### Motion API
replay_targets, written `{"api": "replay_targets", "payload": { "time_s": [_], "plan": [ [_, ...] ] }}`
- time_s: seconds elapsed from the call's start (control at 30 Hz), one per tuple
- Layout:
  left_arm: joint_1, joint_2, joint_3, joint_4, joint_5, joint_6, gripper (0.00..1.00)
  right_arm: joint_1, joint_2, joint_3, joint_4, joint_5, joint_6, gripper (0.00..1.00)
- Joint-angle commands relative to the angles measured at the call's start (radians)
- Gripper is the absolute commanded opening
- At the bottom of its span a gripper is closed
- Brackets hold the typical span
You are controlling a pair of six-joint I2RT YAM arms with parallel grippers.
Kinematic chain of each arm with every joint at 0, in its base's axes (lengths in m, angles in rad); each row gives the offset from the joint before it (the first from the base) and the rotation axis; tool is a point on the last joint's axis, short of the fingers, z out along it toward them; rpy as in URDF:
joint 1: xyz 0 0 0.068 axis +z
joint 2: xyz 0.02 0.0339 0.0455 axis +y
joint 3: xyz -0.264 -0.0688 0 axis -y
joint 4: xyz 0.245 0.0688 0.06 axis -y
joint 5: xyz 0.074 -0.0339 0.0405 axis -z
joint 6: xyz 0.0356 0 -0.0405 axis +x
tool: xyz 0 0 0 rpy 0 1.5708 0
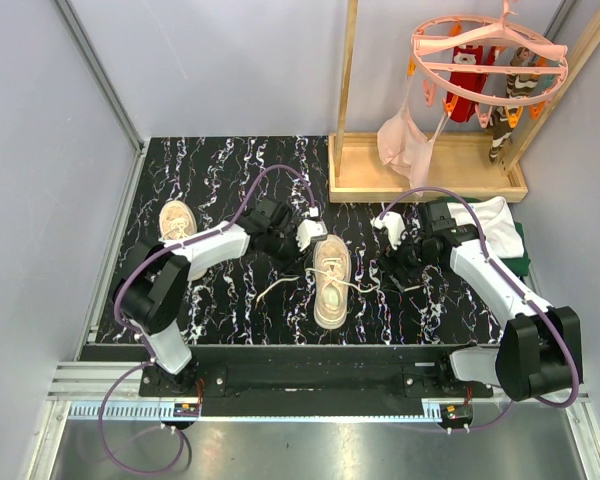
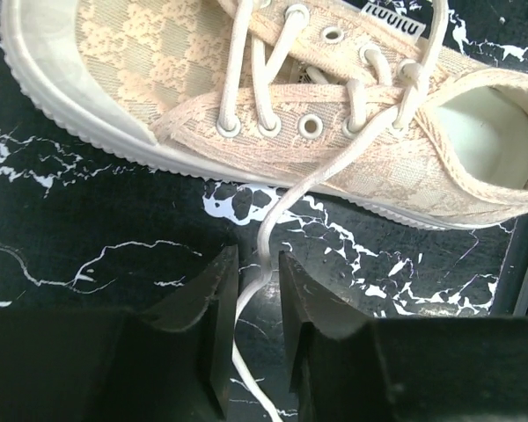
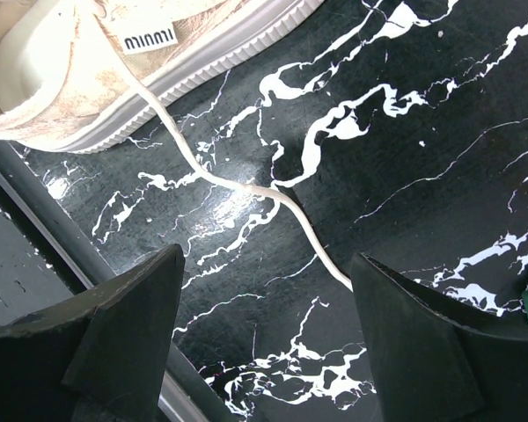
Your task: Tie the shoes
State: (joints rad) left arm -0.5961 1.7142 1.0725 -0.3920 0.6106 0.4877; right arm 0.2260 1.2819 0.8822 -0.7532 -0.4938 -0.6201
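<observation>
One beige lace-up shoe [image 1: 332, 283] lies mid-table with its white laces loose. The other shoe [image 1: 177, 228] lies at the left, beside the left arm. My left gripper [image 2: 257, 264] hangs low beside the middle shoe [image 2: 141, 61]. Its jaws are narrowed around one lace [image 2: 286, 198] that runs between them, with a small gap on either side. My right gripper [image 3: 266, 264] is open wide over the table on the shoe's other side. The other lace [image 3: 295, 220] lies on the table between its fingers and runs on under the right finger [image 3: 378, 290]. The shoe's heel [image 3: 62, 61] is at the upper left there.
A wooden rack base [image 1: 430, 170] stands at the back right, with a pink round clothes hanger [image 1: 490, 50] and small garments above it. A white cloth [image 1: 495, 220] lies under the right arm. The black marbled mat [image 1: 220, 170] ends at a metal rail in front.
</observation>
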Motion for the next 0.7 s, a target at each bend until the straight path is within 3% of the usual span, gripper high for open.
{"api": "replay_targets", "payload": {
  "time_s": [0.0, 0.17, 0.37, 0.67],
  "plan": [
    [-0.013, 0.021, 0.046, 0.041, 0.041, -0.011, 0.21, -0.002, 0.005, -0.002, 0.003, 0.008, 0.0, 0.84],
    [-0.013, 0.012, 0.044, 0.045, 0.044, -0.023, 0.0, -0.002, 0.004, -0.005, 0.003, 0.009, 0.003, 0.84],
    [-0.014, -0.096, 0.003, 0.1, 0.104, -0.106, 0.0, -0.004, 0.004, -0.008, 0.003, 0.001, 0.01, 0.84],
    [-0.013, -0.174, -0.095, 0.361, 0.201, -0.406, 0.0, -0.001, 0.004, -0.022, 0.024, -0.046, 0.007, 0.79]
  ]
}}
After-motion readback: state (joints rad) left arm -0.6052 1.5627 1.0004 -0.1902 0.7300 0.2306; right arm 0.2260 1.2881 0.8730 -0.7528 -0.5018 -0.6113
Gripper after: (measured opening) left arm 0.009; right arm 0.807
